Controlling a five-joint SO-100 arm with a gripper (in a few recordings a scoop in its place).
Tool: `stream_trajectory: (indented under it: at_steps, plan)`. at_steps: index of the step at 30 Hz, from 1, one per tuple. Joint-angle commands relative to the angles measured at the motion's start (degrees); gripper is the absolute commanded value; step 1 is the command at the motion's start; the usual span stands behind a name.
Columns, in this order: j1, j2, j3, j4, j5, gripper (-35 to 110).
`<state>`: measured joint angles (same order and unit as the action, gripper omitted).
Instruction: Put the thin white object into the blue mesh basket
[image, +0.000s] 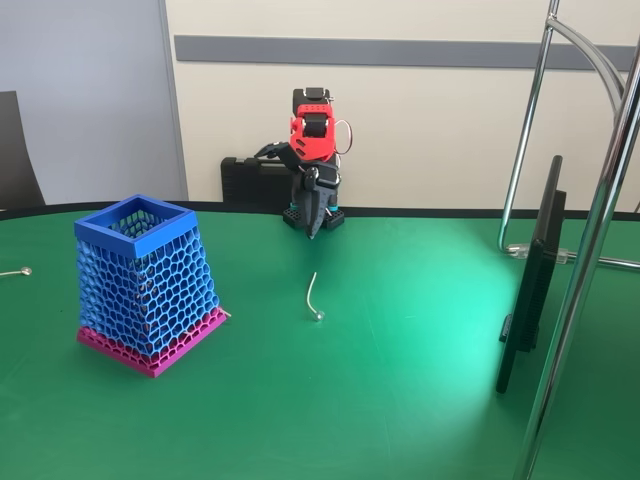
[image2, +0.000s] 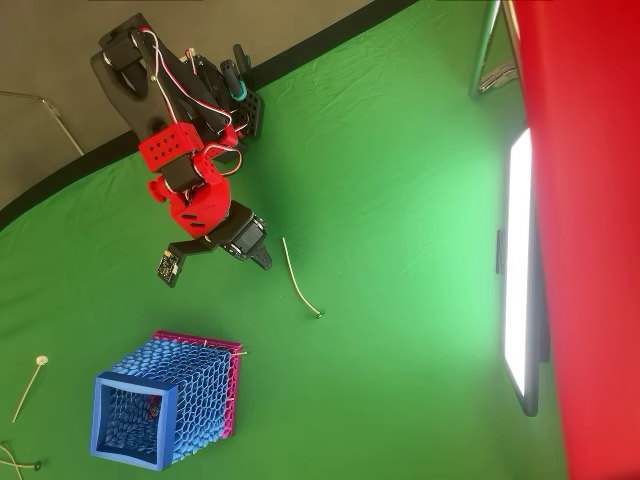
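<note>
Gripper (image: 314, 228) points down near the far edge of the green table (image: 420, 400), fingers look pressed together, nothing between them; in the overhead view (image2: 262, 256) its tip sits just beside one end of the rod, apart from it. 1 thin white rod (image: 313, 297), curved w/ a small ball end, lies flat mid-table. 1 blue mesh basket (image: 148, 285) w/ pink base stands upright toward the left edge in the fixed view, well apart from the rod. 1 straighter stick (image2: 28, 387) w/ round tip lies near the basket, by the table edge.
</note>
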<state>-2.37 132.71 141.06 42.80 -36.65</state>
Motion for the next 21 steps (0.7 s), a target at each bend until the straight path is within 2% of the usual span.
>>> stream_trajectory:
  at_steps: [1,8,17,21]
  plan:
    - [-1.6,-2.7,-3.1,-0.7,-5.8,1]
    - [-1.9,-11.8,-8.0,0.9,-21.7,1]
    - [-0.7,-22.7,-10.3,-6.9,-36.0,1]
    - [0.7,-28.0,-13.4,-11.3,-38.1,1]
